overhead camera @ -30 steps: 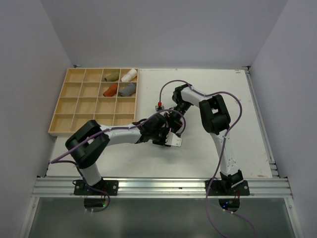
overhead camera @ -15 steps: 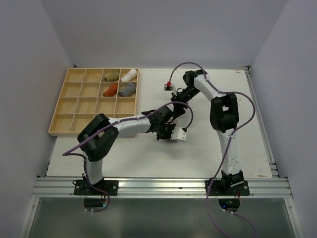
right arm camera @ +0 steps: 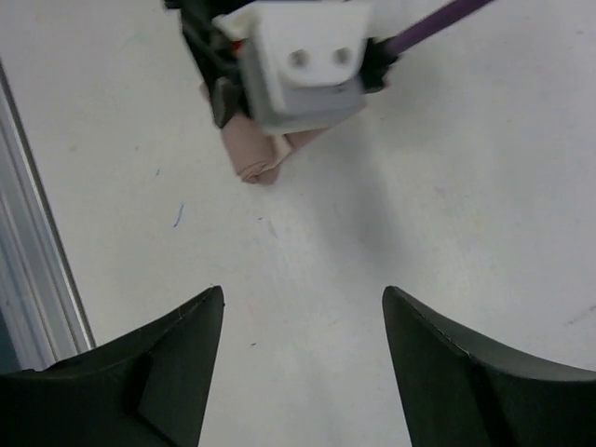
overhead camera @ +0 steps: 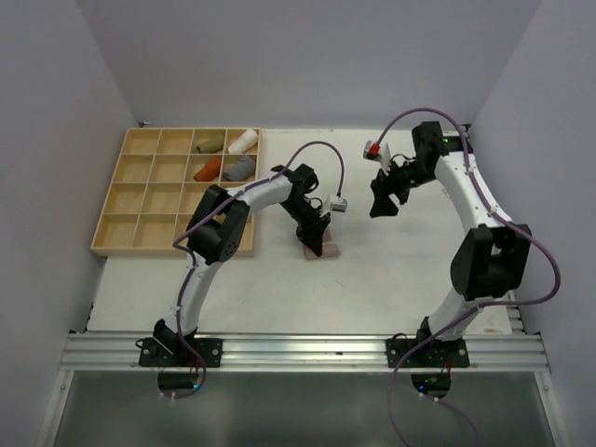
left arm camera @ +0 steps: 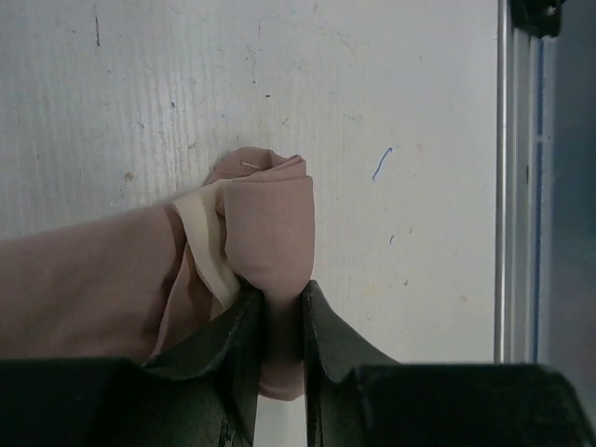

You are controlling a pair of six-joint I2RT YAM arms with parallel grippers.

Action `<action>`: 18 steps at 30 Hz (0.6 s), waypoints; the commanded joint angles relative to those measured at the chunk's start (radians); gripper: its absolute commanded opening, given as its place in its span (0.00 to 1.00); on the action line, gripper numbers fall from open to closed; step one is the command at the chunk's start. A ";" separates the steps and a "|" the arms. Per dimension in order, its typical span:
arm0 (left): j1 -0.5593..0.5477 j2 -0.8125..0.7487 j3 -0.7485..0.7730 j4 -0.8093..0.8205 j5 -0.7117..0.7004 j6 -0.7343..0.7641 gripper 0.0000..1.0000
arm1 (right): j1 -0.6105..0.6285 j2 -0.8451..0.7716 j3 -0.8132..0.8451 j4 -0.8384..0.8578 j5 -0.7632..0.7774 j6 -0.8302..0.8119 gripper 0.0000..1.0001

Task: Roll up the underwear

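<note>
Left wrist view puts the left gripper [left arm camera: 277, 300] at the bottom edge, its jaws narrowed onto the rolled part of the beige-pink underwear [left arm camera: 265, 223]. The garment lies on the white table [left arm camera: 419, 140] as a fat roll, with a pale waistband strip across its side and a looser flap running off to the left.

The roll looks nearly complete. The sound move is to keep the pinch firm, tuck the loose flap under rather than drag it, and press down lightly so the turns do not spring open. Letting go too early would probably let the soft cloth unwind.

From above, the garment sits near the table's middle, under the left gripper and near the wooden tray [overhead camera: 177, 129].

Further off, the right gripper [right arm camera: 303, 296] hangs wide apart and empty, facing back at the roll; nothing lies between them.

Farthest back, the tray's far cells hold a green roll [overhead camera: 209, 142], a white roll [overhead camera: 243, 141], a rust-orange roll [overhead camera: 208, 169] and a grey roll [overhead camera: 239, 168]. The tray's wall is the only obstacle near the work.
</note>
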 commanded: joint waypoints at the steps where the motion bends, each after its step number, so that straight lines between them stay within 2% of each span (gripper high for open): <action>1: 0.037 0.197 0.043 -0.158 -0.168 0.108 0.24 | 0.040 -0.156 -0.167 -0.019 -0.061 -0.184 0.73; 5: 0.043 0.272 0.111 -0.261 -0.119 0.192 0.24 | 0.200 -0.274 -0.360 0.151 0.016 -0.220 0.73; 6: 0.043 0.289 0.114 -0.278 -0.101 0.215 0.25 | 0.264 -0.288 -0.435 0.262 0.025 -0.227 0.73; 11: 0.044 0.301 0.106 -0.290 -0.061 0.245 0.28 | 0.433 -0.250 -0.573 0.580 0.118 -0.197 0.72; 15: 0.046 0.297 0.088 -0.278 -0.050 0.234 0.31 | 0.484 -0.198 -0.624 0.706 0.171 -0.216 0.70; 18: 0.052 0.289 0.074 -0.261 -0.038 0.214 0.32 | 0.507 -0.164 -0.635 0.734 0.186 -0.222 0.66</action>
